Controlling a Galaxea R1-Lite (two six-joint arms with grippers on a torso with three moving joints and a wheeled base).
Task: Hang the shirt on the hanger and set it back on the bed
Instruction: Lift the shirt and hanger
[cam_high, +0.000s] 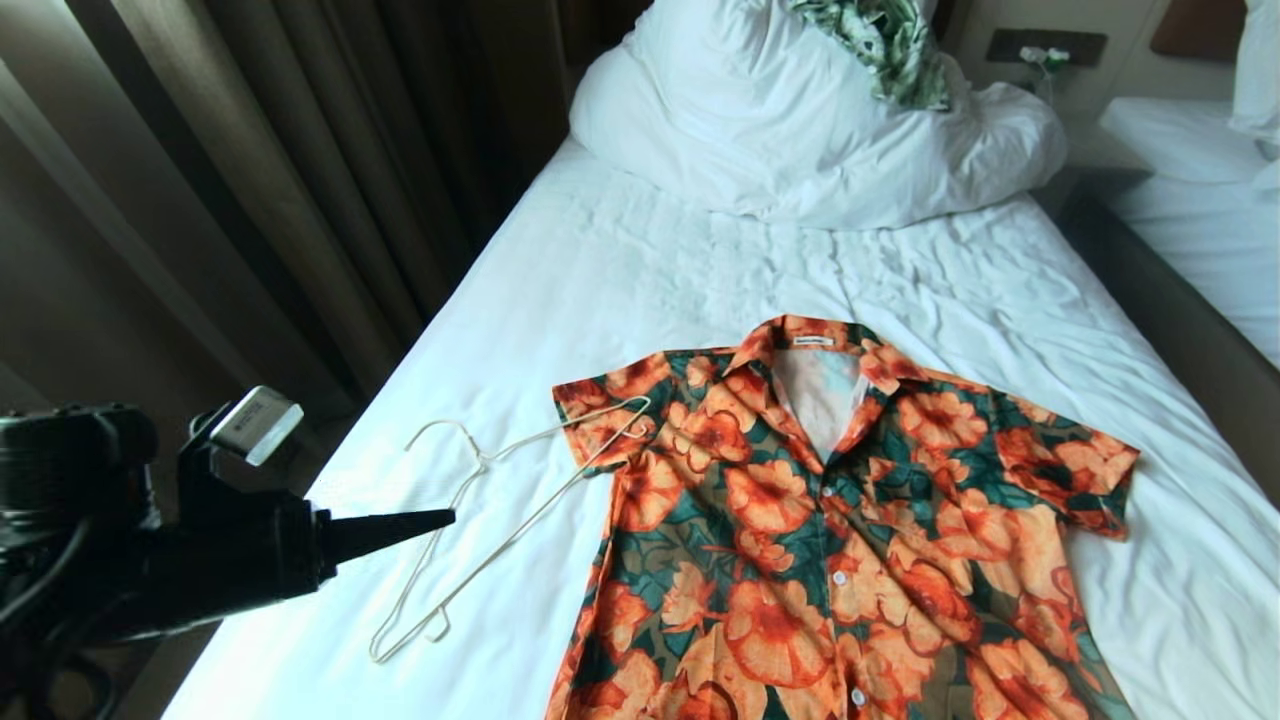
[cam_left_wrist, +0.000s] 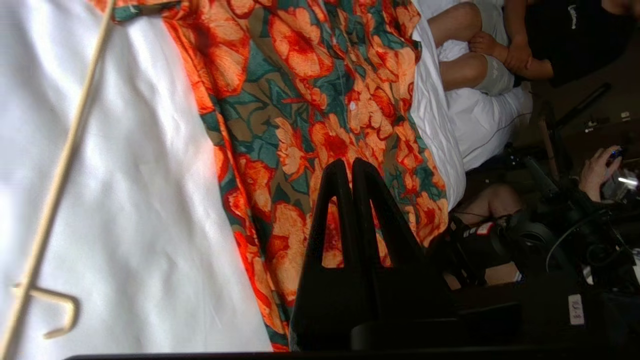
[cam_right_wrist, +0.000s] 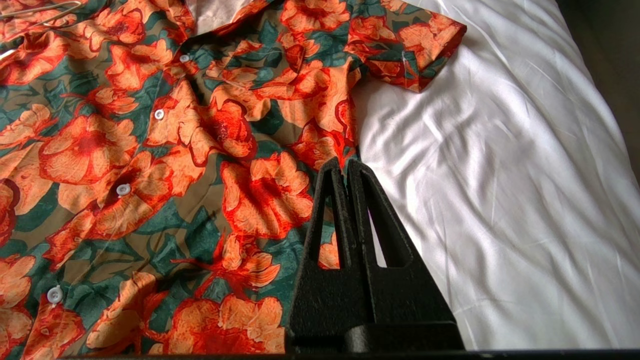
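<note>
The shirt (cam_high: 840, 520) lies flat and buttoned on the bed (cam_high: 620, 270), with the hanger (cam_high: 490, 520) beside it, one end resting on a sleeve. The left claw (cam_high: 445, 518), pressed together and empty, hovers near the hanger. The right claw (cam_right_wrist: 345, 167), also pressed together, hangs above the shirt's edge.

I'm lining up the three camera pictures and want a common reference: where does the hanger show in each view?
Head view: the hanger lies on the bed, left of centre, one corner over the shirt sleeve.
Left wrist view: a straight wire and small notch hook of it run along the left edge.
Right wrist view: only a loop shows at the top-left corner, on the shirt.
Shared landmark: the shirt's white-buttoned front.
</note>
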